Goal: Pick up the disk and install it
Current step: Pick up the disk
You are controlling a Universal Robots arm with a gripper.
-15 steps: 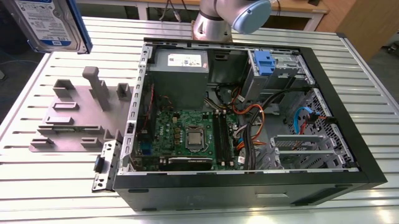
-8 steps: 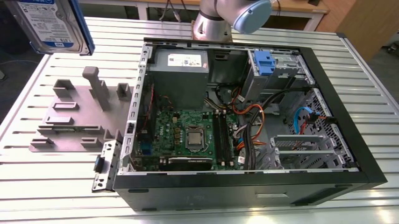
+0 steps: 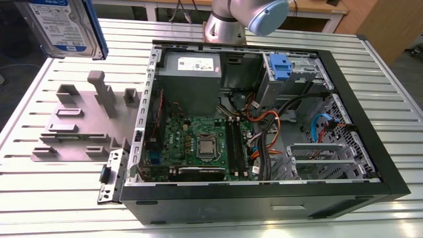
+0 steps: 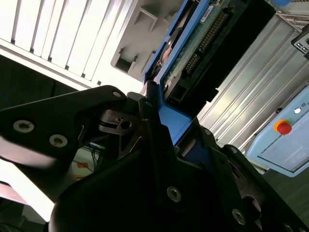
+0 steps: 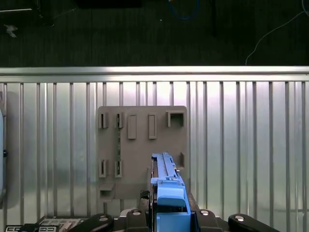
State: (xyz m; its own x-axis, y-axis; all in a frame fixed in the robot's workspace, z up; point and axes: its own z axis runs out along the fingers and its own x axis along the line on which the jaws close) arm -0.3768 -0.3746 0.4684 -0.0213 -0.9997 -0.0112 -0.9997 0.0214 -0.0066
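Note:
The disk [image 3: 63, 27], silver with a white-and-blue label and a blue carrier frame, hangs in the air at the exterior view's top left, above the slatted table and beyond the grey fixture plate. In the second wrist view my gripper [image 4: 164, 125] is shut on the disk [image 4: 186, 58], its black fingers clamping the blue frame, with the green circuit board and connector showing. In the first wrist view the disk [image 5: 166, 186] stands edge-on, held by the gripper [image 5: 169, 217] high over the fixture plate [image 5: 142, 145].
An open computer case [image 3: 370, 124] lies on the table at the exterior view's right, with a grey power supply [image 3: 190, 69], a motherboard [image 3: 198, 146] and a drive bay with a blue latch [image 3: 279, 67]. The grey fixture plate [image 3: 79, 124] lies to its left. A pendant with a red button [image 4: 284, 128] sits nearby.

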